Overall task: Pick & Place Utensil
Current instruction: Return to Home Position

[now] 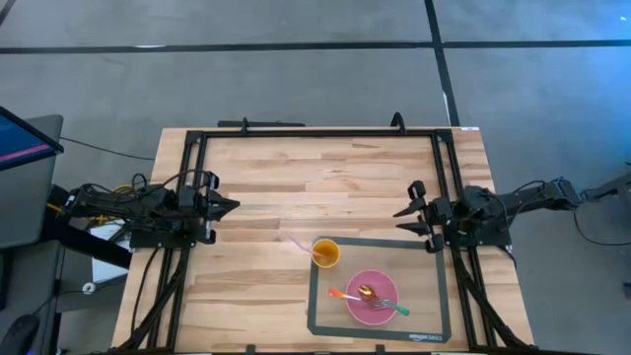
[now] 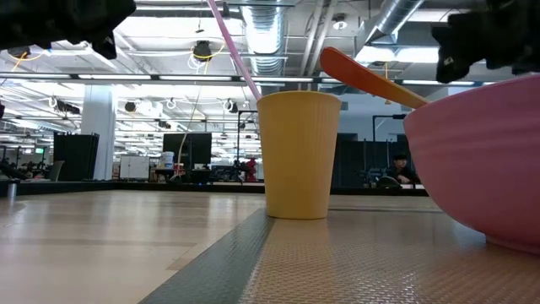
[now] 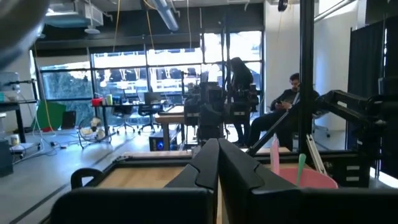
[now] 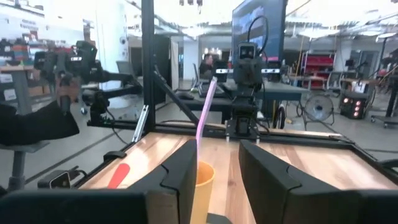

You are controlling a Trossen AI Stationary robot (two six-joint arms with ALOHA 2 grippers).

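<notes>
We see pink straw in yellow cup, hence both parked clear: left claw closed empty, right claw open.

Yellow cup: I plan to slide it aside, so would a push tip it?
Probably light: the cup seems to hold only a straw. Taller than its narrow base, it may tip if pushed high. The textured mat likely resists sliding.

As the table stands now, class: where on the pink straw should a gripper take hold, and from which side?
Probably the bare length of the pink straw above the yellow cup rim. It leans out toward the left arm's side, so coming from there, away from the pink bowl, looks clearest.
</notes>
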